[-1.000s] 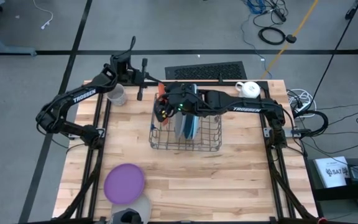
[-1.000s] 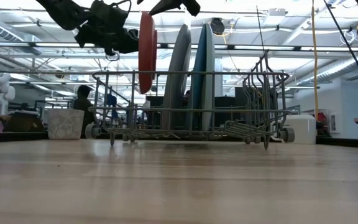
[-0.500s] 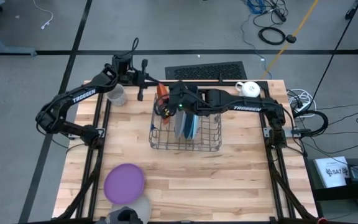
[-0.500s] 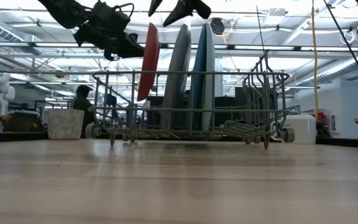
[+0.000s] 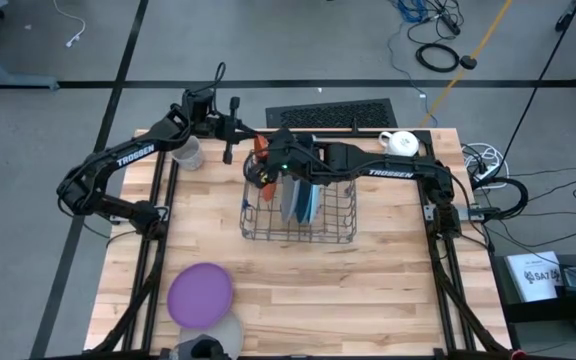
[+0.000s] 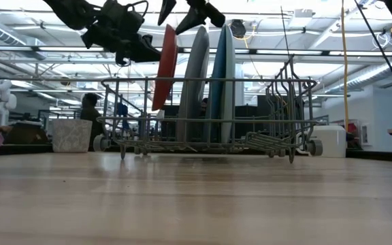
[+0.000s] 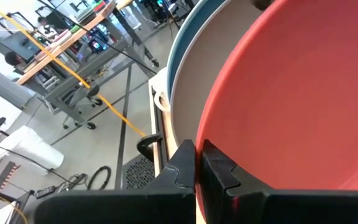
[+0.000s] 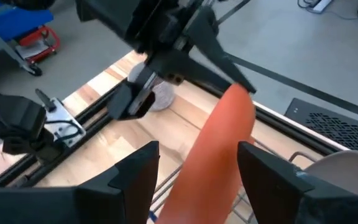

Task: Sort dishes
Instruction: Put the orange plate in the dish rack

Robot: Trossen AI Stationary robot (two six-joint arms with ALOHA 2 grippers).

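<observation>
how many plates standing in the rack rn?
2: the grey plate and the blue plate beside it. More could hide behind these.

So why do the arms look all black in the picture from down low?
Low view: bright ceiling lights sit behind them, so the arms and rack show as dark shapes; the orange plate keeps its colour. Left wrist view: that plate is very close and soft-edged.

Rack mid-table, plates on edge in it.
Rack (image 5: 300,215) holds two plates (image 6: 194,82) side by side; mug (image 5: 402,143) behind right, cup (image 5: 188,153) behind left, two plates (image 5: 200,294) flat in front left.
</observation>
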